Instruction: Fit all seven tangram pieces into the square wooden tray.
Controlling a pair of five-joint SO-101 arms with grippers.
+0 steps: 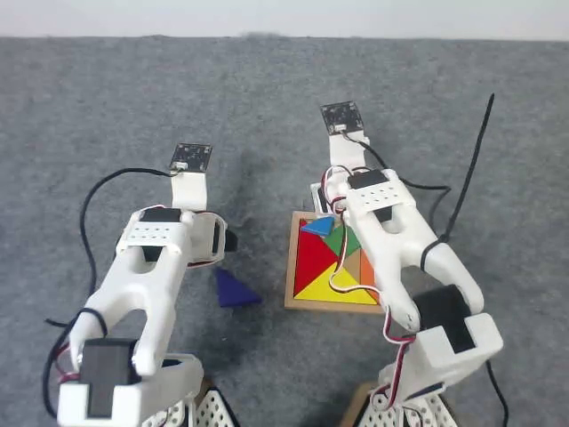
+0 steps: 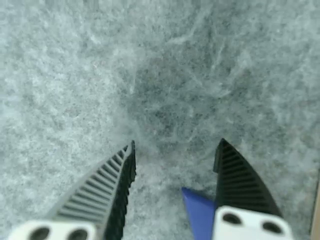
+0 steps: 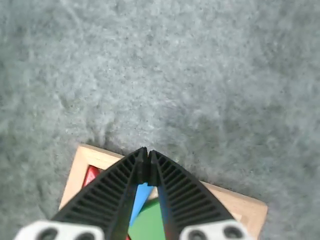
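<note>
Pieces are seated flat in the near part of the square wooden tray (image 1: 290,267): a yellow triangle (image 1: 333,289) along its near edge and a red triangle (image 1: 311,258) against its left edge, with a green piece (image 1: 342,242) and an orange piece (image 1: 364,267) packed beside them, so most of the square is judged filled. Just off the tray's left edge, toward the near edge of the grey desk (image 1: 107,107), a dark blue triangle (image 1: 236,290) is found flat on the felt, the one piece seen outside the tray. The left gripper (image 2: 177,145) is held just beyond that triangle, fingers spread wide apart with nothing between them, a stance suited to being lowered over the piece. One corner of the triangle is seen beside one finger in the left wrist view. Farther off, near the tray's far-left corner, a light blue piece (image 1: 317,226) is seen askew on top of its neighbours rather than sunk level. The right gripper (image 3: 145,151) is poised over the tray's far edge with fingers pressed together and nothing pinched, probably so that the piece can be nudged down by the closed tips; whether it is touched cannot be told
</note>
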